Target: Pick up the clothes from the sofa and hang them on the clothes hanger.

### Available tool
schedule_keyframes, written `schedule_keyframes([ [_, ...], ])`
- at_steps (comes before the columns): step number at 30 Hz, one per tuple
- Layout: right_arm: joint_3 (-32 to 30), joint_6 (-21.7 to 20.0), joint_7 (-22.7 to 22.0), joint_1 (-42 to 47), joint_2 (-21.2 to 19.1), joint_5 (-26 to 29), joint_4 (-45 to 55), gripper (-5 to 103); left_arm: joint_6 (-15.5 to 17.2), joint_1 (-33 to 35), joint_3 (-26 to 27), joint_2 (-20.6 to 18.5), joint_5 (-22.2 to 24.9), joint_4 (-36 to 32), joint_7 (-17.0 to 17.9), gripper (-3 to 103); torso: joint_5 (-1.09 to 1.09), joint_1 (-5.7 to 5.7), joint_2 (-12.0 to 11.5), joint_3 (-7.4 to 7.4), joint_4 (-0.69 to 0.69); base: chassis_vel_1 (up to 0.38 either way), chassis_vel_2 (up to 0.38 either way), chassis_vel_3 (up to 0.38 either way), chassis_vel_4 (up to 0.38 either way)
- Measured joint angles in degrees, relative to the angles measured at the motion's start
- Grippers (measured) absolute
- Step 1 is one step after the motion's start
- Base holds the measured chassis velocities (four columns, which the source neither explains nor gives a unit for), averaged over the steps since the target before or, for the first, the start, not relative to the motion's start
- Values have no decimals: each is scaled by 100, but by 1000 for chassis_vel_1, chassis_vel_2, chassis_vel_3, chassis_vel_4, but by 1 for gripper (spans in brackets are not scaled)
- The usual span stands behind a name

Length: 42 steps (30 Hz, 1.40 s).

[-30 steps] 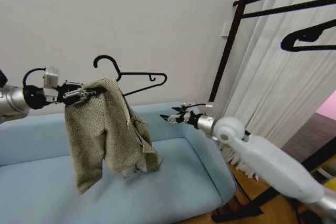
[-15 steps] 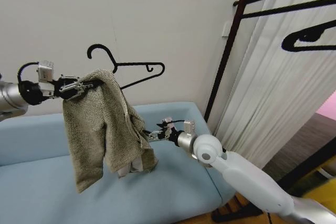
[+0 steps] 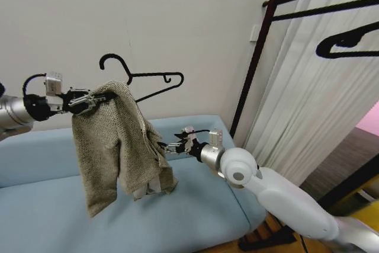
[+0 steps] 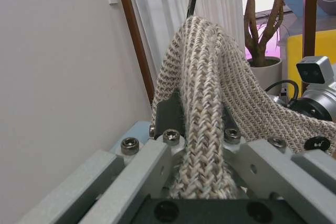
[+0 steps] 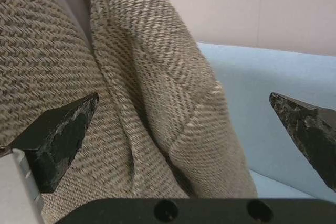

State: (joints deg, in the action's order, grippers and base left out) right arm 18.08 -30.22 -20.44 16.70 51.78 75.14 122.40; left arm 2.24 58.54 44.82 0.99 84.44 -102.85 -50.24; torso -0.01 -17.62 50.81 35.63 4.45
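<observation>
The sweater (image 3: 112, 146) hangs in the air left of centre in the head view, clear above the sofa (image 3: 201, 205). One shoulder is draped over a black hanger (image 3: 155, 74), whose hook and far arm stick out bare toward the upper middle of the frame. The left gripper (image 3: 89, 101), near the left edge, is clamped tight on a thick fold of knit at the top shoulder, and its wrist view shows the ribbed yarn bunched hard between the jaws. Whether the hanger's near arm is caught in that pinch too, I cannot tell. The right gripper (image 3: 174, 146) sits mid-frame at the sweater's right-hand edge with its jaws spread wide. Its wrist view shows the front panel and a seam lying between them, with nothing yet gripped. To my eye this is a light, floppy thing: coarse chunky knit with no stiffness, sagging and folding under its own weight. The rough texture should keep it from sliding out of a grip, but it looks ready to stretch if tugged, and loose loops could snag on a fingertip. A pinch on a single layer would likely pull the cloth out of shape. I'd judge the better hold to be a doubled edge or the seam near the free shoulder, so that side can be spread over the hanger's bare arm. The rack (image 3: 254, 57) stands toward the right of the frame, well apart from all this.
</observation>
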Motion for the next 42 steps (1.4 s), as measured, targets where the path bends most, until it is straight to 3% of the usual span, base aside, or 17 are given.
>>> schedule_keyframes([
  [5,285,7,-122,-69,151,-239,-174,100,2,0,1,13,-3,-38,-7,5,0,0,0,0,0,0,0,0,0],
  [14,664,117,-200,470,102,-1152,-392,100,4,-20,36,-18,27,-18,-1,5,1,0,0,0,1,0,0,0,0],
  [21,625,128,-198,843,-4,-1387,-399,103,4,-31,45,-29,63,24,14,5,1,0,0,0,2,0,0,0,0],
  [25,614,214,-191,909,57,-1451,-444,98,4,-30,45,-29,76,18,17,5,1,0,0,0,2,0,0,0,0],
  [28,570,303,-190,826,165,-1448,-534,83,4,-26,45,-19,85,12,15,5,1,0,0,0,1,0,0,0,0],
  [31,543,335,-180,766,204,-1443,-571,78,4,-26,45,-14,88,16,8,5,1,0,0,0,1,0,0,0,0],
  [32,519,366,-167,729,232,-1437,-602,67,4,-25,45,-7,88,20,-7,5,1,0,0,0,0,0,0,0,0],
  [34,496,383,-157,715,246,-1425,-623,67,4,-23,45,0,89,21,-16,5,1,0,0,0,1,0,0,0,0],
  [37,448,434,-120,711,249,-1405,-677,50,5,-21,45,16,89,15,-27,5,1,0,0,0,1,0,0,0,0],
  [42,341,486,-117,755,227,-1403,-719,35,4,-21,44,36,92,-1,-28,5,1,0,0,0,2,0,0,0,0],
])
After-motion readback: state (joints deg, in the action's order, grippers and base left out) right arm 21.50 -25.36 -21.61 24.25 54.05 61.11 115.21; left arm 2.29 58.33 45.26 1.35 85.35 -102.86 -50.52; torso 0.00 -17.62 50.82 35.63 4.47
